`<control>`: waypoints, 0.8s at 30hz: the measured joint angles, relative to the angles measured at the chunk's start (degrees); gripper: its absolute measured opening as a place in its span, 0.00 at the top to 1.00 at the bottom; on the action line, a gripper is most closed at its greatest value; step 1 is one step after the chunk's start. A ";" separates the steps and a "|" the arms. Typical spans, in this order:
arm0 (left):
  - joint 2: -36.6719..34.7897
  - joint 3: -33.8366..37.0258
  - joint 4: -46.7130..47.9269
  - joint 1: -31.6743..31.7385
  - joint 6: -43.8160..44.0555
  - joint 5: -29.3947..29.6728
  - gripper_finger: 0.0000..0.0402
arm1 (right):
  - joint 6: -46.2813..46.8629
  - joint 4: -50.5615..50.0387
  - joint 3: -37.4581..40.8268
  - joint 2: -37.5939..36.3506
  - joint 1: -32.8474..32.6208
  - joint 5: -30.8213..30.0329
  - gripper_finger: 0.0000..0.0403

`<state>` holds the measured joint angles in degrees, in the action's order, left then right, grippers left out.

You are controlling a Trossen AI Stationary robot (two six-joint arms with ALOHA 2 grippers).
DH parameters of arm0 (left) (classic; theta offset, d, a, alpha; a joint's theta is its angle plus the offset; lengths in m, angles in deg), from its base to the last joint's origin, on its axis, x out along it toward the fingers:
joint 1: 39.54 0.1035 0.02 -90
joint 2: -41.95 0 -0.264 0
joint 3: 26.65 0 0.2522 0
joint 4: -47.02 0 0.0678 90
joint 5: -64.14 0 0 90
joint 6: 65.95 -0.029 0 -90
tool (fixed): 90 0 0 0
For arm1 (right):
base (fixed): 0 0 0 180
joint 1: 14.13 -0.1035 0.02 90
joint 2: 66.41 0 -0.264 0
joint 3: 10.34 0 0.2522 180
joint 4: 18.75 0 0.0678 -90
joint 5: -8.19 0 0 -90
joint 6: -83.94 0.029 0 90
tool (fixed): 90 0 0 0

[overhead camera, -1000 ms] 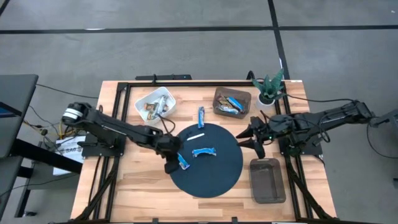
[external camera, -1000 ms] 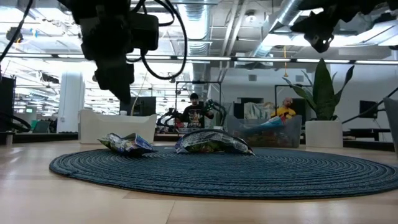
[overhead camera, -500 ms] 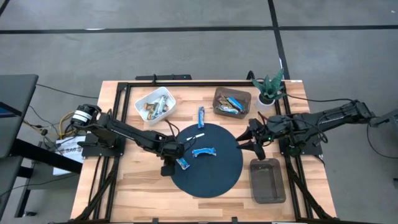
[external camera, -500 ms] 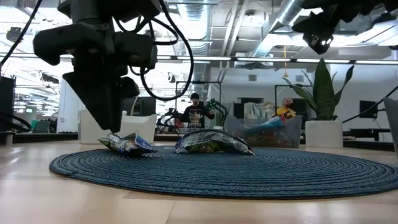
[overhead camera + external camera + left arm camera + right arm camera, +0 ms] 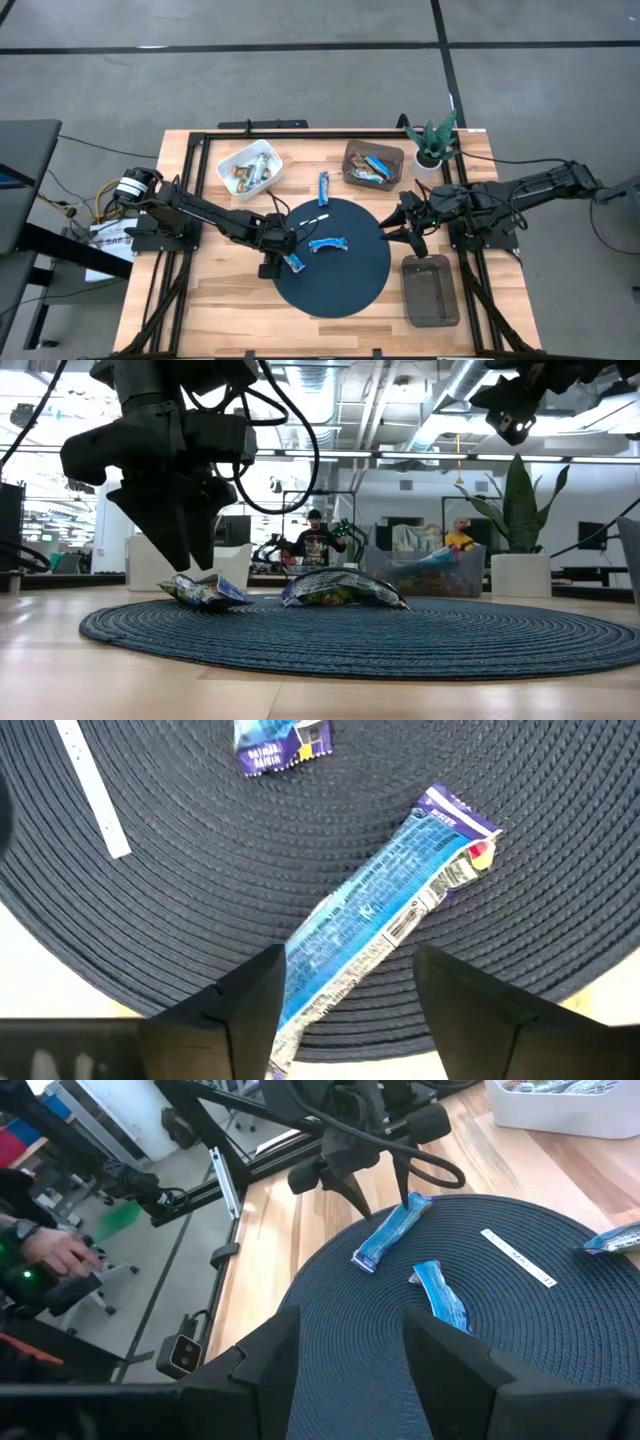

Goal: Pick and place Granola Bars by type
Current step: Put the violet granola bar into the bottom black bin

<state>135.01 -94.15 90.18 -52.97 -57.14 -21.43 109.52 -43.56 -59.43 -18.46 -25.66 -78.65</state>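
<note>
Change since a second ago: your left gripper (image 5: 276, 262) has travelled in over the left part of the round dark blue mat (image 5: 345, 290) and come down, and its fingers have spread wider.
Left gripper: you are hovering it low with fingers (image 5: 258, 995) spread apart, straddling the near end of a blue granola bar (image 5: 385, 920); nothing is being gripped.
Bar under left gripper: it is lying flat near the mat's left edge (image 5: 293, 262), tilted diagonally.
Second blue bar: it is lying near the mat's centre (image 5: 327, 243), well clear of your left gripper.
Third blue bar: it is resting across the mat's far edge, its near end on the mat and the rest over the table.
White strip: it is lying on the mat's far part (image 5: 316, 220).
White bin: it is sitting at the table's far left (image 5: 249, 166), holding multicoloured bars.
Brown bin: it is sitting at the far right (image 5: 372, 164), holding blue bars.
Right gripper: you are holding it raised at the mat's right edge (image 5: 398, 226), fingers (image 5: 440, 1345) parted and carrying nothing.
Grey tray: it is sitting near the table's right front corner (image 5: 430, 290).
Plant: it is standing at the far right corner (image 5: 433, 140).
</note>
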 joint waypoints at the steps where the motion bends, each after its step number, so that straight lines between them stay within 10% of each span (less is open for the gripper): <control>1: 0.00 0.00 -0.07 0.00 -0.85 0.14 0.45 | 0.00 0.00 0.00 0.00 0.00 0.00 0.58; 24: 7.45 -4.05 -1.74 0.24 -9.92 2.47 0.49 | 0.61 0.39 0.00 0.02 0.00 0.02 0.59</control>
<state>142.46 -98.20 88.44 -52.73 -67.06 -18.96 110.13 -43.16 -59.43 -18.45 -25.66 -78.63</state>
